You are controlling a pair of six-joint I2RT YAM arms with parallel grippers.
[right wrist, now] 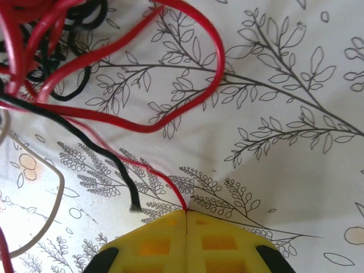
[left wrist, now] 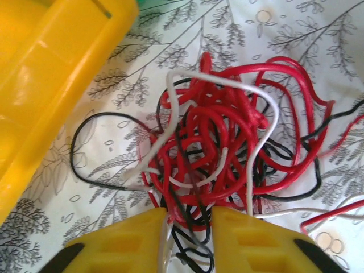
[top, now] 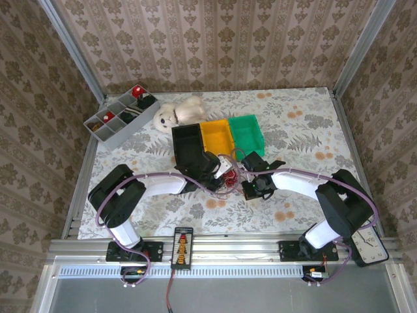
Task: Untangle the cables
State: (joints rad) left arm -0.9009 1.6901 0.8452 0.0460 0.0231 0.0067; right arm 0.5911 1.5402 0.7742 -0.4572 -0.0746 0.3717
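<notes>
The cables (left wrist: 222, 153) lie tangled on the desk (right wrist: 296, 170) just ahead of the left hand (left wrist: 189, 224), its jaws narrowly apart around a few strands, perhaps not clamping. The right hand (right wrist: 186, 219), pressed together, pinches one red strand (right wrist: 170, 187), likely to draw it free.

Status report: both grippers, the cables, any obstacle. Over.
Left gripper: jaws narrow, strands between them, grip unsure. Right gripper shut on thin red cable. Tangle bunched, not separated. Yellow bin close beside it.
</notes>
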